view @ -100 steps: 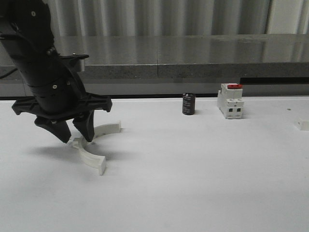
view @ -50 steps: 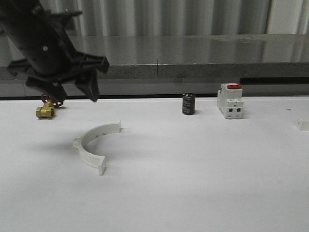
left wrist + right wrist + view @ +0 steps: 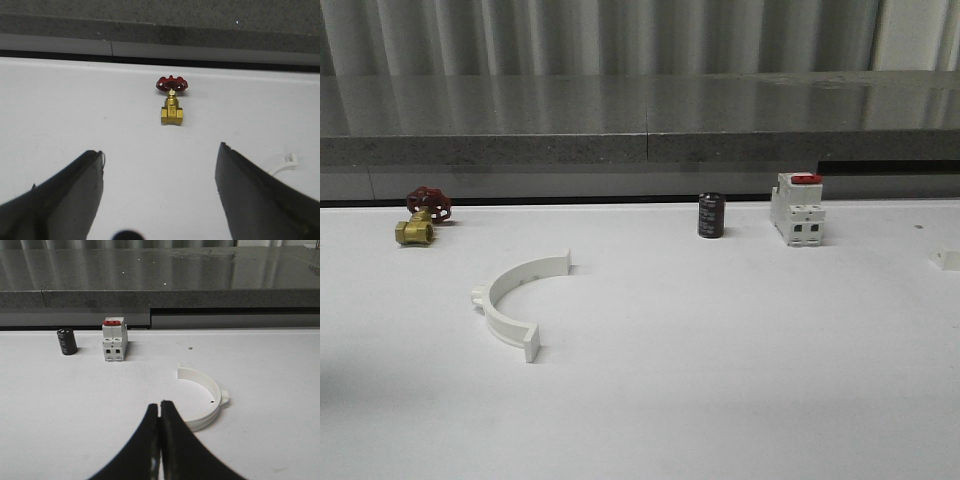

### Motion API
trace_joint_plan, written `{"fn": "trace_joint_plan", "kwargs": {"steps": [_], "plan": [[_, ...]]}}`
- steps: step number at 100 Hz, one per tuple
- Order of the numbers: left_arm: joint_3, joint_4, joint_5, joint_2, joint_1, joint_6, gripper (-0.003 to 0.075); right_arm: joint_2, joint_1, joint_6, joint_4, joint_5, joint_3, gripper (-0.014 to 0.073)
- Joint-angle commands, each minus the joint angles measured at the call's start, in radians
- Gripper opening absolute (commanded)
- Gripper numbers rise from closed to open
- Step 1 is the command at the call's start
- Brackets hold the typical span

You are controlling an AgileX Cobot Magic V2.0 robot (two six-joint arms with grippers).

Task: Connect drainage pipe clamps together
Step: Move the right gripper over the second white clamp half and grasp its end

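Note:
One white drainage pipe clamp half (image 3: 510,300) lies flat on the white table at the left, its opening facing right. An end tab of this clamp (image 3: 284,163) peeks past one finger in the left wrist view. My left gripper (image 3: 160,150) hangs open above the bare table with nothing between its fingers. A second clamp half (image 3: 206,399) lies on the table in the right wrist view, just beyond and beside my right gripper (image 3: 160,403). That gripper is shut on nothing and is not touching the clamp.
A brass valve with a red handwheel (image 3: 420,218) sits at the back left, and the same valve (image 3: 171,102) lies ahead of my left gripper. A black cylinder (image 3: 710,215) and a white breaker with a red switch (image 3: 796,208) stand at the back. A tiny white block (image 3: 948,258) is at the right edge.
My left arm rose off the clamp half, left it lying on the table, and moved out of the front view. The brass valve behind it is now uncovered.

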Motion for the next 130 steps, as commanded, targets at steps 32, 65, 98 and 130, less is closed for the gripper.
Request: {"fn": "trace_joint_plan", "kwargs": {"steps": [32,65,98,130], "plan": [[0.297,-0.007,0.008,-0.556,0.005,0.005,0.0468,-0.014,-0.004,-0.007,0.001,-0.084,-0.02,-0.0067],[0.439,0.005,0.037,-0.793,0.005,0.007,0.0118,-0.014,-0.004,-0.007,0.001,-0.086,-0.02,-0.0067],[0.446,0.02,0.04,-0.799,0.005,0.007,-0.002,-0.013,-0.004,-0.007,0.001,-0.209,-0.037,-0.0067],[0.446,0.02,0.04,-0.799,0.005,0.007,-0.002,0.191,-0.004,-0.006,0.002,0.157,-0.363,-0.0067]]}}
